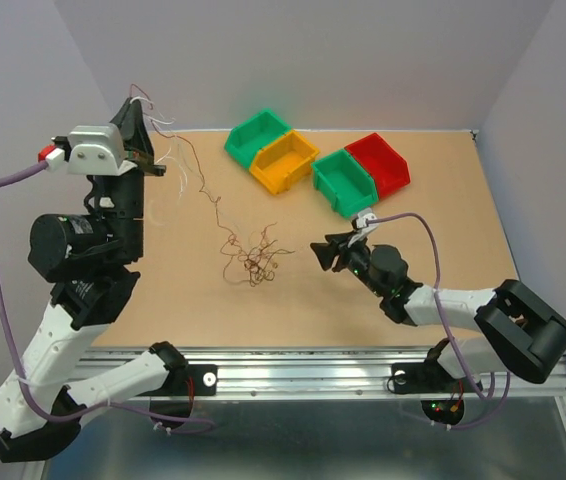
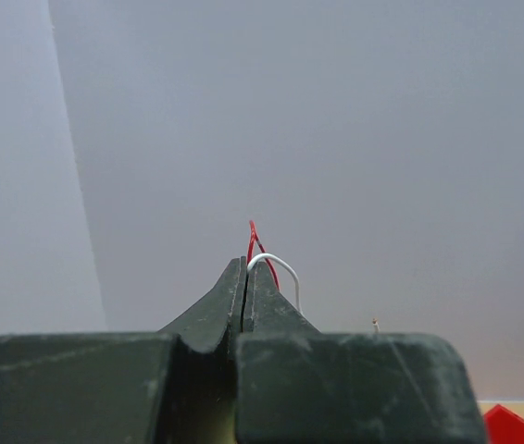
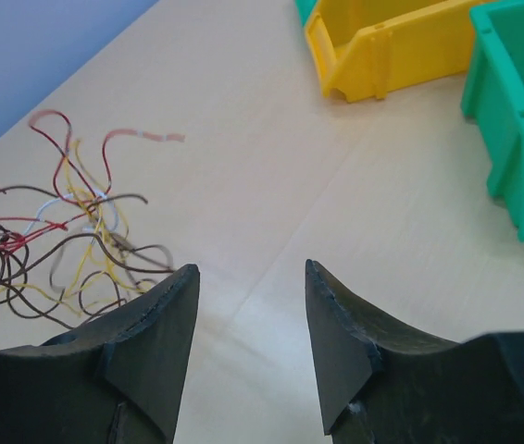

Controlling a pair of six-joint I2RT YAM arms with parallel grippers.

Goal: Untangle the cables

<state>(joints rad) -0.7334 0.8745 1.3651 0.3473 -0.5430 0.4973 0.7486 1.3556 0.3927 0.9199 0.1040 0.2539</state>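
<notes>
Tan table from above: the tangle of thin cables lies mid-table, between the two arms. A long dark strand runs from the raised left end effector down toward it (whether it really joins the knot I cannot tell). My judgement of the risk is that with nothing pinning the clump, a further pull would likely drag the whole tangle along instead of freeing a strand. A thin wire could also slip out of the pinch. The left arm is reared up with its forearm near vertical and its tip at the back-left edge. The right arm lies low and reaches leftward, with the right end effector just beside the tangle but apart from it.

Left wrist view: the jaws are pressed together, pinching a red strand and a white strand that loop out above the tips.

Right wrist view: the jaws stand apart with nothing between them. The tangle is ahead-left on the table, and the yellow bin and green bin sit beyond.
</notes>
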